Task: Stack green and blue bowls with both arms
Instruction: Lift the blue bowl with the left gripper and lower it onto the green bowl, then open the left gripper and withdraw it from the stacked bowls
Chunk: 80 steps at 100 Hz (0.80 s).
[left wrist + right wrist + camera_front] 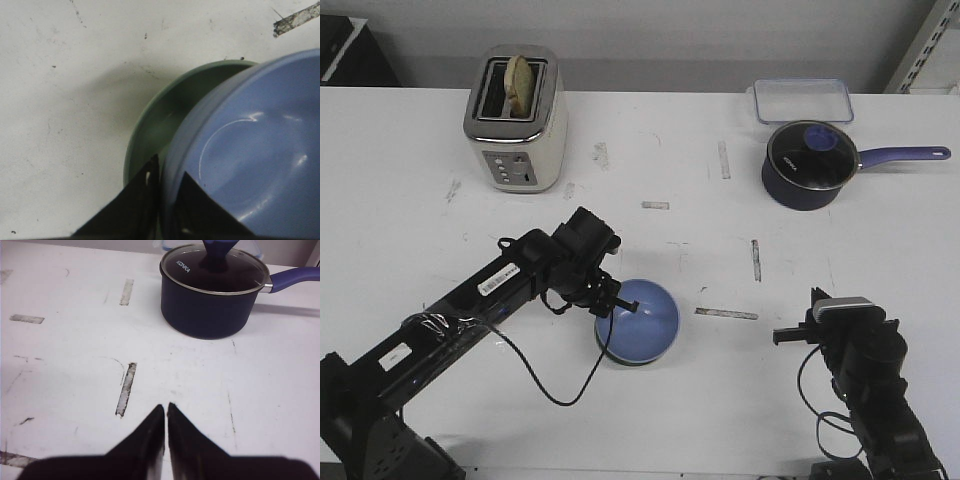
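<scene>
Tabletop (410, 230), white and scuffed with strips of worn tape, spreads under both my arms. Toaster (516, 122) stands at the far left with a slice of bread in its slot, and the navy saucepan (811, 164) with glass lid sits far right, a clear lidded container (802, 100) just behind it. My left arm (470, 300) reaches in from the near left corner to the middle of the table, where the blue bowl (642, 318) sits nested in the green bowl (155, 120), tilted, so that only a green crescent shows beside it. My left gripper (169, 182) is clamped on the blue bowl's rim, one finger inside and one outside, between the two bowls. My right gripper (166, 412) hangs over bare table at the near right, well apart from the bowls, its fingertips pressed together on nothing, pointing toward the saucepan.
</scene>
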Each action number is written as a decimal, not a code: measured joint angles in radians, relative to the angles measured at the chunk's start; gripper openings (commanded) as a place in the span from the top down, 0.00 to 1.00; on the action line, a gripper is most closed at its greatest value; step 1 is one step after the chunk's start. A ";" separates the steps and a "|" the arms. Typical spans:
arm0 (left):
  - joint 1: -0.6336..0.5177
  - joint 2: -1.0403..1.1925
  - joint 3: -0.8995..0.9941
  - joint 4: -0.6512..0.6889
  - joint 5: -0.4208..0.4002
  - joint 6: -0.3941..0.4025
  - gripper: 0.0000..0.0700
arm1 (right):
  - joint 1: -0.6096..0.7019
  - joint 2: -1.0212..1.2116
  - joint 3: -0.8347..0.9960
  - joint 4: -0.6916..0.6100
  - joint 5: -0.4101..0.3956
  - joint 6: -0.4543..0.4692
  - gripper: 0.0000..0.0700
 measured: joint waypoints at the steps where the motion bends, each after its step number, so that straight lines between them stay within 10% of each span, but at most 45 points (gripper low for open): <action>1: 0.000 0.000 0.000 0.000 0.000 0.000 1.00 | 0.000 0.000 0.000 0.000 0.000 0.000 1.00; 22: 0.000 0.000 0.000 -0.016 -0.001 0.007 0.96 | 0.000 0.000 0.000 0.000 0.000 0.000 1.00; 41: 0.000 0.000 0.000 -0.026 -0.001 0.014 0.19 | 0.000 0.000 0.000 0.000 0.000 0.000 1.00; 49: 0.000 0.000 0.000 -0.025 -0.001 0.015 0.02 | 0.000 0.000 0.000 0.000 0.000 0.000 1.00; 65: 0.000 0.000 0.039 -0.029 -0.001 0.014 0.05 | 0.000 0.000 0.000 0.000 0.000 0.000 1.00; 80: 0.003 0.000 0.143 -0.031 -0.001 0.014 0.38 | 0.000 0.000 0.000 0.000 0.000 0.000 1.00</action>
